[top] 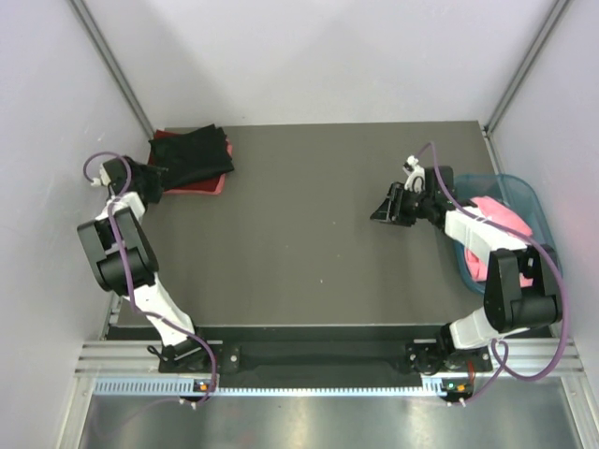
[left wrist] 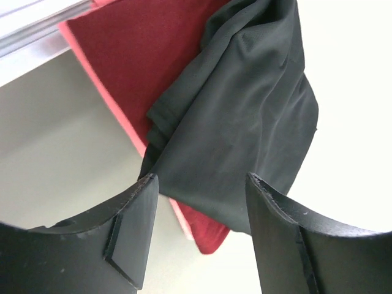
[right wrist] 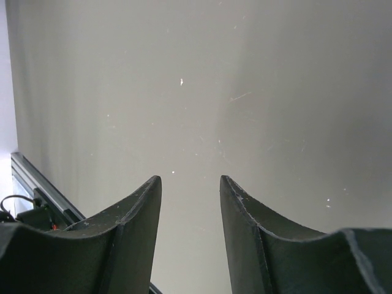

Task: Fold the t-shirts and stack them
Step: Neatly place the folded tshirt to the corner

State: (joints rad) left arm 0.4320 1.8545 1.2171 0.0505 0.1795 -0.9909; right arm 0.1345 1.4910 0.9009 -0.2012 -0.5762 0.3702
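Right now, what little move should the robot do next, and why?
Probably swing the right gripper over to the basket for the pink t-shirt. Its jaws are open and empty, the black t-shirt already lies on the dark red t-shirt, and the pink one sits bunched up.

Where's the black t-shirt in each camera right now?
Top external: black t-shirt at the table's far-left corner.
Left wrist: upper centre, beyond the left gripper.
Right wrist: not in view.
Shared landmark: dark red t-shirt underneath it, in top and left wrist.
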